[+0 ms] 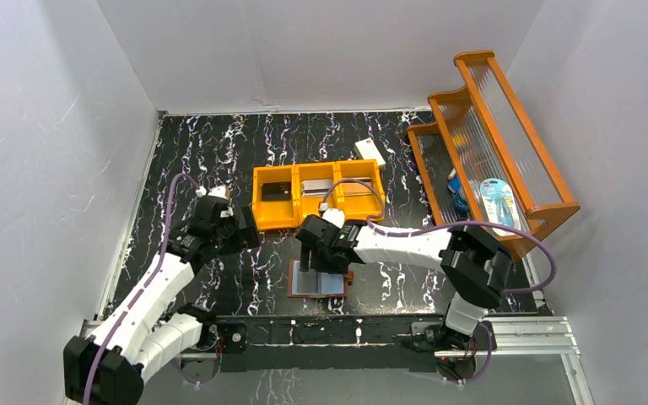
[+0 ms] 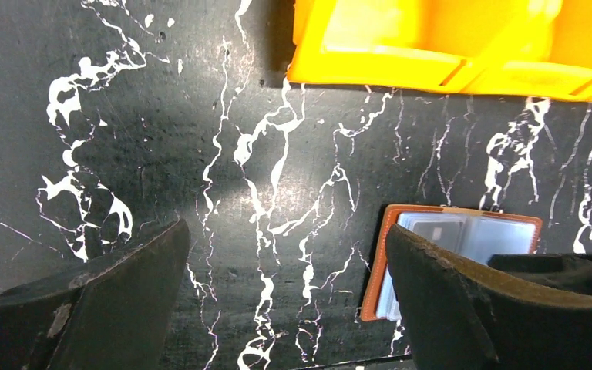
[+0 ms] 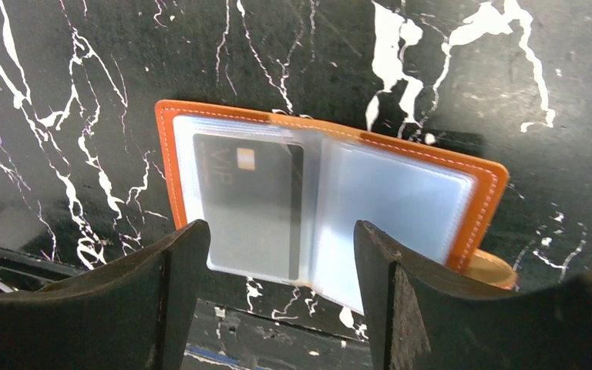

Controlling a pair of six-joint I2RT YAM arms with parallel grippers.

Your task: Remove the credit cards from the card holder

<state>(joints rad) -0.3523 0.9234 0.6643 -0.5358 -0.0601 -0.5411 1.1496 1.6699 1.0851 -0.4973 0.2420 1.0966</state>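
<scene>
Wallet (image 3: 401,200) is laid open, one card (image 3: 250,200) seen inside.
Right gripper (image 3: 281,231) is spread over wallet, left gripper (image 2: 287,231) spread beside; card must be pinched next.

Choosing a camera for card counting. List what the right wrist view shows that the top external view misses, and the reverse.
Right wrist only: a dark card marked VIP, tucked in the card holder. Top external only: the orange tray holding black and grey cards, the left gripper beside it, the wooden rack. Both: the card holder lying open, the right gripper above it, jaws open.
</scene>
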